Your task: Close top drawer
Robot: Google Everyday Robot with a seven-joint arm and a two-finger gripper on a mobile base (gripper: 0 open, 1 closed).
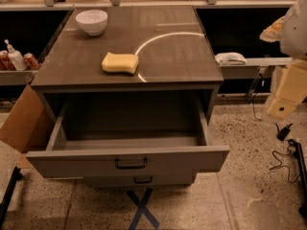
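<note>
The top drawer is pulled far out of the grey cabinet, and its inside looks empty. Its flat front faces me low in the view, with a small black bar handle at the centre. A second drawer's handle shows just below it. My arm and gripper hang at the right edge of the view. They are to the right of the cabinet, well above the drawer, and do not touch it.
A white bowl and a yellow sponge sit on the cabinet top. A cardboard box leans at the left. Cans and a bottle stand on the left shelf. Cables lie on the floor at the right. A blue tape X marks the floor in front.
</note>
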